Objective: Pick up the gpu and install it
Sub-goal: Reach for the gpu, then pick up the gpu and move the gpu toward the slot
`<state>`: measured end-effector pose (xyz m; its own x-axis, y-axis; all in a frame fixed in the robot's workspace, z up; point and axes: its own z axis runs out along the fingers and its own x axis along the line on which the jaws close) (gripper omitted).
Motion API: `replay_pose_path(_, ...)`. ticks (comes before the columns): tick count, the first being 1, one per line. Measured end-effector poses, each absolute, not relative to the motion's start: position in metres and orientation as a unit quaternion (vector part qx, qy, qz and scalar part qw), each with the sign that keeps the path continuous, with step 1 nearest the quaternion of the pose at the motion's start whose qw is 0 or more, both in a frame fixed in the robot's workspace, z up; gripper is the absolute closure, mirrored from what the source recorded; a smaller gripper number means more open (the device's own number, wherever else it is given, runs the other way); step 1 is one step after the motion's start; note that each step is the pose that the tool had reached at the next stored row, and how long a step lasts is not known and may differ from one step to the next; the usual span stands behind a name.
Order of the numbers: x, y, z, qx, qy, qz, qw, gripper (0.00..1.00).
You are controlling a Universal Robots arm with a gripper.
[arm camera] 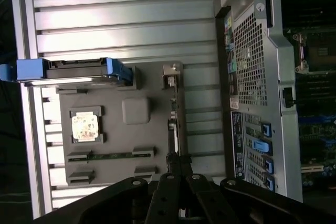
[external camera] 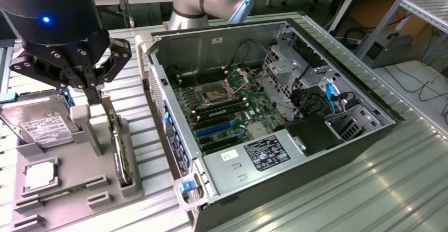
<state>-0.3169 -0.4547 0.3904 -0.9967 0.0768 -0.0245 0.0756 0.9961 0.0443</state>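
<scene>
Item: gpu [external camera: 119, 148] [arm camera: 172, 114]. I see it standing on edge in a slot of the grey fixture tray [external camera: 70, 190] [arm camera: 136, 111], beside the open computer case [external camera: 203, 48].
Gripper [external camera: 94, 98] [arm camera: 173, 160]: fingers drawn nearly together, just above the card's top edge at one end.
Same tray: hard drive [external camera: 42, 124] [arm camera: 79, 72], CPU chip [external camera: 41, 174] [arm camera: 85, 127].

Ribbed table [external camera: 350, 190]: grey fixture [external camera: 75, 168], computer case [external camera: 203, 48]

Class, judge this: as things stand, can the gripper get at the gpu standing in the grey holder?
Probably yes. The gripper hangs just over one end of the gpu, which stands on edge in the grey holder. Nothing lies between them, and the hard drive sits apart.
</scene>
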Motion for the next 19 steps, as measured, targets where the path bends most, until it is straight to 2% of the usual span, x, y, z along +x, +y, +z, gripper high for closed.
replay_pose_path(17,-0.3181,-0.4594,0.3901,0.038,0.999,0.022,0.013,0.89)
replay_pose_path(18,-0.3181,-0.4594,0.3900,0.038,0.999,0.022,0.013,0.89)
replay_pose_path(19,-0.3181,-0.4594,0.3900,0.038,0.999,0.022,0.013,0.83)
